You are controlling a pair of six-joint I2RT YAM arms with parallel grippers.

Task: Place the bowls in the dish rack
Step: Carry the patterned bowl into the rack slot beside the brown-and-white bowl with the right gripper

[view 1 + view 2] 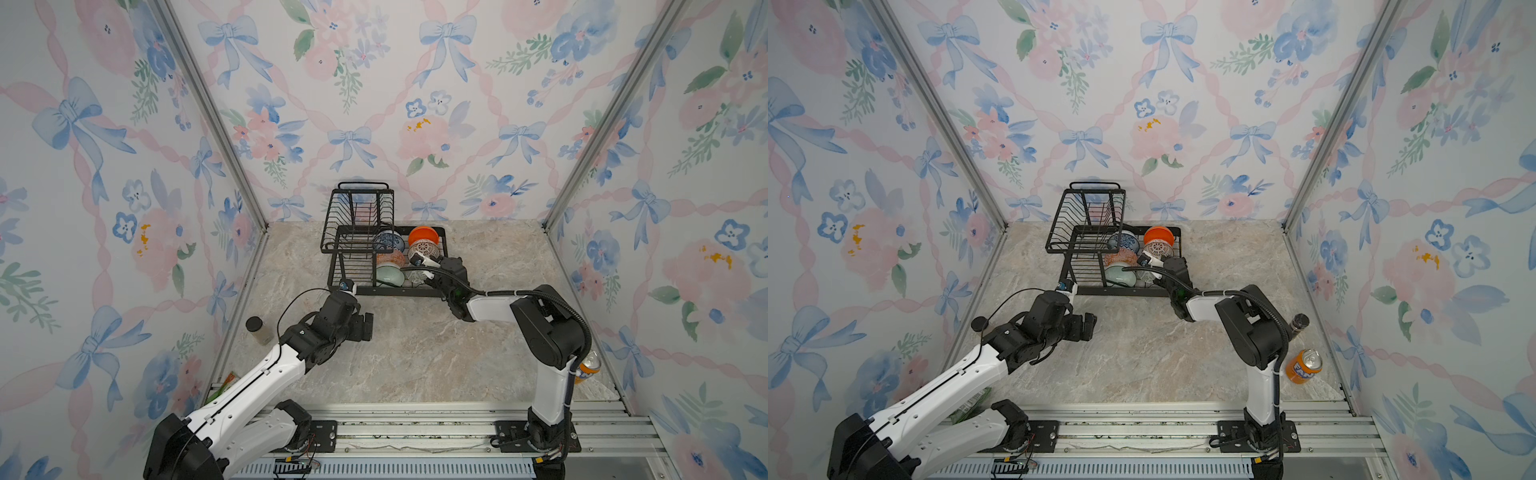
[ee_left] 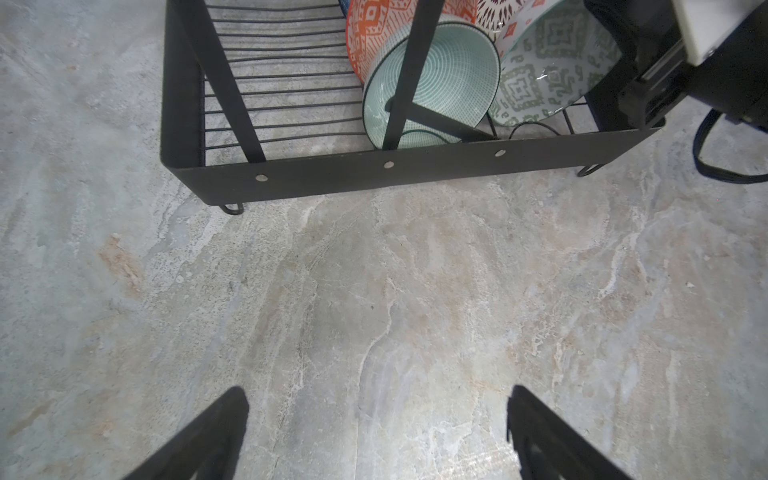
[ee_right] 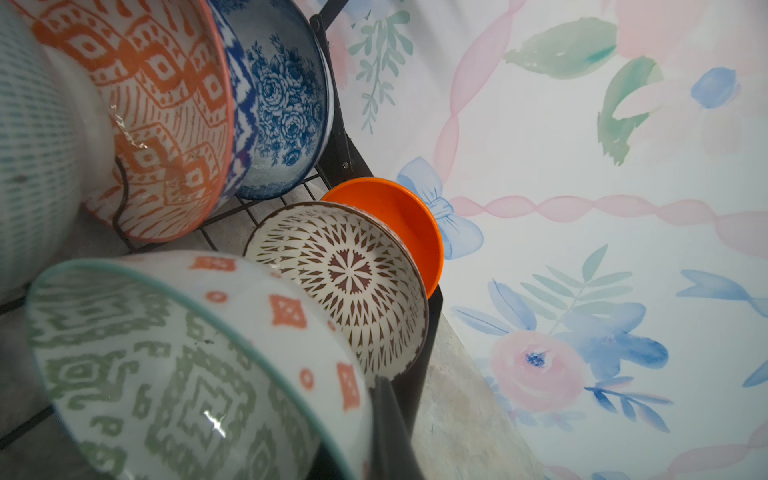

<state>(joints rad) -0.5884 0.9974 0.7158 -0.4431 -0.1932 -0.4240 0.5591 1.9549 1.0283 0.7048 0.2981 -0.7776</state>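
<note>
The marble counter (image 1: 415, 353) carries the black dish rack (image 1: 399, 292) at the back, near the wall. The left claw (image 2: 377, 390) hangs spread wide over bare counter just in front of the rack, holding nothing. The right claw (image 3: 376, 399) reaches into the lower tray's right end, closed on the rim of the tilted grey-green geometric bowl (image 2: 557, 70). Five more bowls stand on edge in that tray: the blue-patterned bowl (image 1: 388, 240), orange-white geometric bowl (image 1: 390, 259) and celadon bowl (image 1: 390, 276) in one row, the plain orange bowl (image 1: 423, 235) and white lattice bowl (image 1: 423, 249) beside them. An orange soda can (image 1: 1304, 365) stands near the right arm's base.
</note>
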